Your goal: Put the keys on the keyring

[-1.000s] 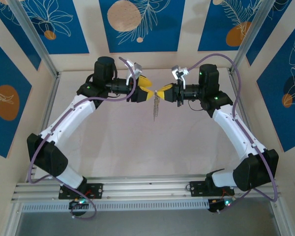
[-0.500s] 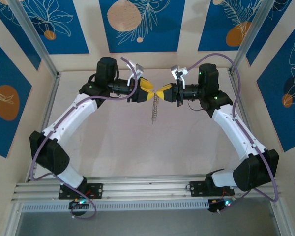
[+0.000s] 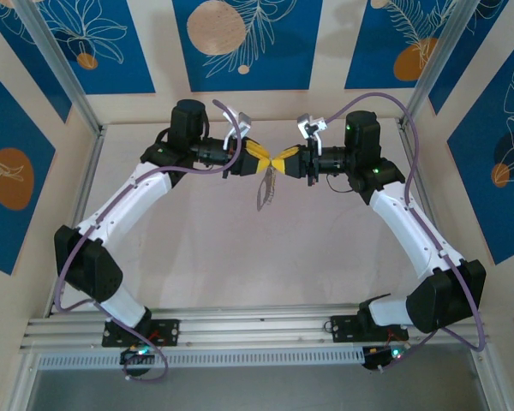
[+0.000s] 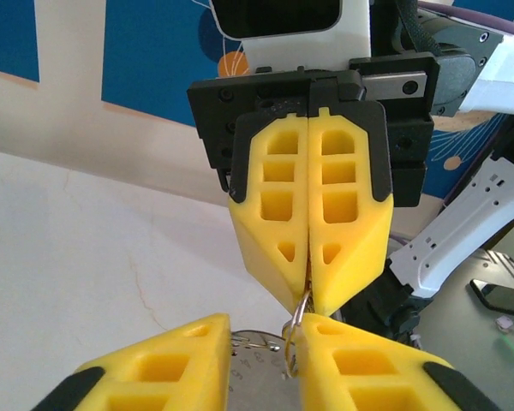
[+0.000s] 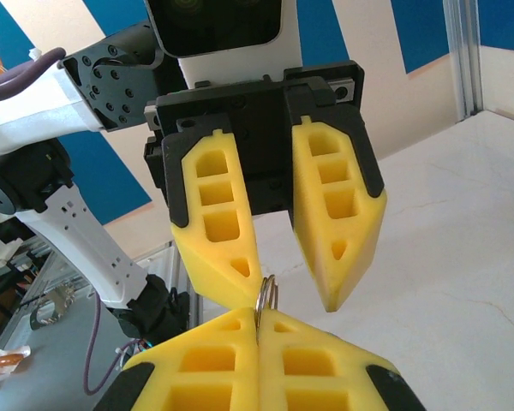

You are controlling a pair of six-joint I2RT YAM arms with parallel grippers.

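— If the keyring [image 5: 266, 293] is the thing to watch, where does it sit?

— In the air, well above the table [image 3: 240, 257], between the two arms. The right gripper [image 4: 309, 298] has its jaws pressed together on it, and a bit of thin wire loop sticks out of the seam at the tips.

— And the left gripper [image 5: 289, 293]?

— Tip to tip with the right one. Its jaws stand partly apart, straddling the exposed loop. One finger [image 5: 218, 255] is just beside the wire, perhaps touching. The other is clear of it, so I would not call that a grip.

— So how far along is the job?

— Early to middle, I judge. The keyring is lifted and presented, which is the setup. A key already hangs on it, so the threading itself is not what is left.

— Where is the key?

— It hangs from the ring, below the meeting tips. In the left wrist view a tan sliver shows in the right gripper's seam, just above the loop. It is too small to tell what it is.

— Anything else hard to read?

— From above, a pale chain-like strip [image 3: 264, 192] dangles under the meeting tips, and the fingers hide how it joins the loop. The left wrist view also shows a grey toothed edge low between its own fingers, cut off by the frame.
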